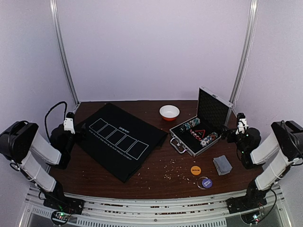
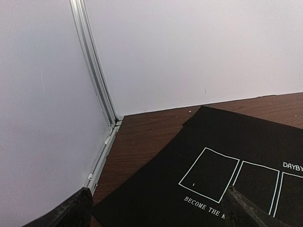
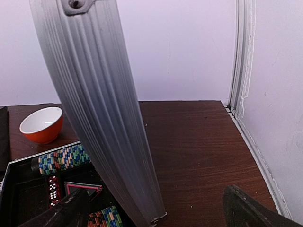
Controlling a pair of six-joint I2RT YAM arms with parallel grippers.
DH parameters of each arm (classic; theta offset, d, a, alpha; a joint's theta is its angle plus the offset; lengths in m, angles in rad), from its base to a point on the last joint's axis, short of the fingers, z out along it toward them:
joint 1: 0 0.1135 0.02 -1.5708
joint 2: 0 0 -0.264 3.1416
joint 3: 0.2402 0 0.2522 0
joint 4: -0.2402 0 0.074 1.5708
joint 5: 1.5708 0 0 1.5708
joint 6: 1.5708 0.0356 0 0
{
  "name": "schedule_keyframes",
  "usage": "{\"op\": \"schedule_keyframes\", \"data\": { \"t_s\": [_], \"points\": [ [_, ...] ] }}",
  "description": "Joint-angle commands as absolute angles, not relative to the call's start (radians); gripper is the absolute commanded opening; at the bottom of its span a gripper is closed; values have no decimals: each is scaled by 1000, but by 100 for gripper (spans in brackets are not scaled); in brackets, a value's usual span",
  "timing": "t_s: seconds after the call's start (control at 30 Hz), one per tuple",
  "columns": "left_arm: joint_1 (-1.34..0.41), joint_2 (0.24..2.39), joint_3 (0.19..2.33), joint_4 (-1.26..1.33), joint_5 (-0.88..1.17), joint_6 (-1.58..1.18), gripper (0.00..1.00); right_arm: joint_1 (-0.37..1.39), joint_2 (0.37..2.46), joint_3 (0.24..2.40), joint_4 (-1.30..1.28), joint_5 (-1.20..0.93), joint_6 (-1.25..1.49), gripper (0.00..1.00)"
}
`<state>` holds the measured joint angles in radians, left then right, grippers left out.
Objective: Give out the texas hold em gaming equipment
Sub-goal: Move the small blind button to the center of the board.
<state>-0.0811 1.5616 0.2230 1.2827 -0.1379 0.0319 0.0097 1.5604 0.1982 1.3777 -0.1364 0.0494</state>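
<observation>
Left fingers (image 2: 71, 213) wide, empty, at black mat (image 1: 120, 139) edge, frame left. Right fingers (image 3: 246, 208) wide, empty, beside open case (image 1: 213, 109). Poker chips (image 1: 191, 126) in case. Card deck (image 1: 222, 165), orange disc (image 1: 195, 170) and purple disc (image 1: 205, 182) on desk (image 1: 161, 182), lower right.

The mat (image 1: 120, 137) is black, chips (image 1: 191, 126) striped, disc (image 1: 195, 170) orange, cards (image 1: 222, 164) grey-blue.

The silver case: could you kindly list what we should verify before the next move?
1. silver case open, lid raised, chips exposed: ok.
2. left tool open and empty: ok.
3. right tool open and empty: ok.
4. black mat spread out, card outlines bare: ok.
5. card deck, orange disc and purple disc lying apart near the right arm: ok.
6. right tool clear of the lid: not ok, the lid's edge stands right in front of it.
</observation>
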Motion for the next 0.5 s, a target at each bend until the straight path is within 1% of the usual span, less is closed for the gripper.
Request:
{"op": "schedule_keyframes", "data": {
  "t_s": [0.0, 0.07, 0.1, 0.17, 0.23, 0.3, 0.33, 0.47],
  "points": [
    [-73, 1564, 235, 1340, -138, 42, 98, 8, 1559, 208, 1383, -119, 51, 100],
    [-74, 1530, 232, 1325, -208, 18, 98, 8, 1549, 189, 1417, -127, 51, 100],
    [-75, 1490, 239, 1267, -273, -12, 98, 8, 1530, 168, 1437, -121, 55, 100],
    [-75, 1410, 268, 1133, -404, -64, 98, 6, 1447, 125, 1455, -55, 81, 100],
    [-82, 1362, 306, 1053, -502, -76, 98, 5, 1350, 95, 1428, 12, 103, 100],
    [-104, 1322, 346, 967, -601, -154, 98, 5, 1240, 101, 1326, 53, 132, 100],
    [-107, 1292, 365, 900, -609, -212, 98, 4, 1180, 114, 1223, 69, 155, 100],
    [-144, 1199, 481, 669, -501, -418, 98, 2, 976, 218, 883, 91, 227, 100]
  ]
}}
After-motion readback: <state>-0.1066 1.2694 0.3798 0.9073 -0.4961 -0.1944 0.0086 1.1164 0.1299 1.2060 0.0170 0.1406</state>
